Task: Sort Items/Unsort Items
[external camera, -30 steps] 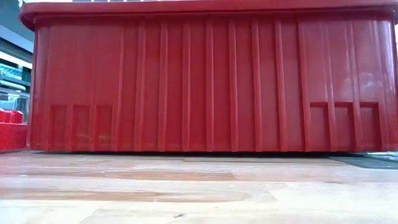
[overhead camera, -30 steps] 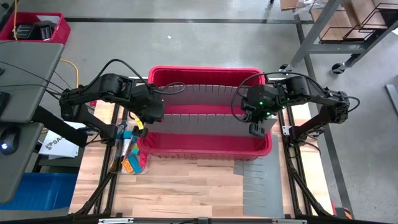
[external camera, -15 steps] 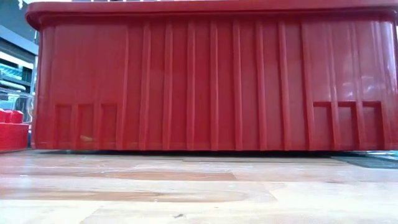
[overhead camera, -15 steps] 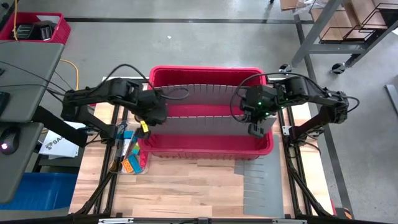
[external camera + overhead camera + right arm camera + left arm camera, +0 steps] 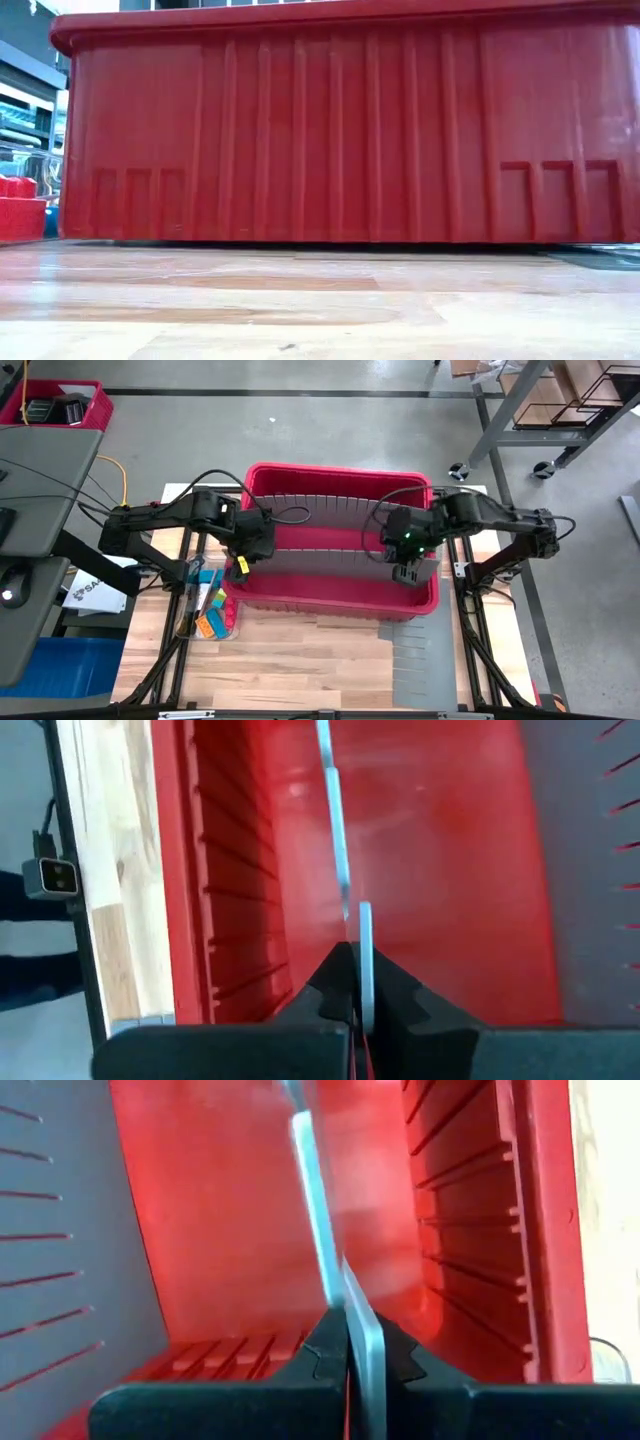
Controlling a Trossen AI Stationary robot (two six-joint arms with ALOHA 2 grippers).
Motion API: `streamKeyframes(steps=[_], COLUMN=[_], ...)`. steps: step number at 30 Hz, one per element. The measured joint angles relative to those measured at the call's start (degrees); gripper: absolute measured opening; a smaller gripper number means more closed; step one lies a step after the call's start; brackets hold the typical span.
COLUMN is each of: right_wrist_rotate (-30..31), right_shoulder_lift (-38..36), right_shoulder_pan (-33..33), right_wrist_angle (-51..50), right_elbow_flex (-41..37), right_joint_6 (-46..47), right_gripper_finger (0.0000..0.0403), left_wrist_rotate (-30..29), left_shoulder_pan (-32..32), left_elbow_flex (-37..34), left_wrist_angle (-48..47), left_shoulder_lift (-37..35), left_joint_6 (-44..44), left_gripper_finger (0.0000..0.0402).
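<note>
A large red bin point(image 5: 340, 600) stands mid-table and fills the low view point(image 5: 340, 130). A grey slotted divider panel point(image 5: 325, 560) spans it lengthwise. My left gripper point(image 5: 350, 1330) is shut on the panel's left end and my right gripper point(image 5: 355, 965) on its right end, both pointing steeply down into the bin. A second grey divider point(image 5: 330, 512) stands farther back in the bin. The items, small orange, blue and yellow pieces point(image 5: 210, 618), lie on the table left of the bin, and no gripper touches them. My left gripper pinches the panel's thin upper edge point(image 5: 362, 1315) between its two fingers at the left end. It comes from above and points steeply down. The panel stands on edge and runs away below the fingers into the bin. My right gripper pinches the same panel's thin upper edge point(image 5: 364, 935) between its two fingers at the right end, also from above. The panel runs on edge from the fingers toward the bin's floor.
Another grey slotted panel point(image 5: 415, 650) lies flat on the wooden table in front of the bin's right end. The bin's ribbed walls point(image 5: 470, 1230) stand close beside both grippers. Bare wood lies along the table's near edge point(image 5: 300, 670).
Both grippers have sunk lower into the bin with the grey panel between them, the left one more than the right. The bin has shifted a little on the table. Both grippers stay shut.
</note>
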Motion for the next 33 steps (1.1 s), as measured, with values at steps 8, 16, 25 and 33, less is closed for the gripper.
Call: streamKeyframes(steps=[8,16,25,33], right_wrist_rotate=[1.6,1.9,0.4,0.0], right_shoulder_lift=[-1.1,-3.5,-4.1,-4.1], right_shoulder_pan=[0.5,0.3,0.6,0.8], right_wrist_angle=[3.0,8.1,10.1,14.3], right_elbow_flex=[-7.0,-13.9,-17.6,-23.1], right_joint_6=[1.4,3.5,3.3,2.1], right_gripper_finger=[0.0000,0.0000,0.0000,0.0000], left_wrist_rotate=[-0.1,-0.1,3.6,2.2], left_shoulder_pan=[0.5,0.6,0.4,0.9], left_elbow_flex=[-0.1,-2.8,-11.9,-16.9], left_wrist_angle=[0.6,3.3,10.2,15.3], left_shoulder_lift=[0.2,0.0,0.0,0.0], left_joint_6=[1.8,1.4,0.4,1.3], left_gripper_finger=[0.0000,0.0000,0.0000,0.0000])
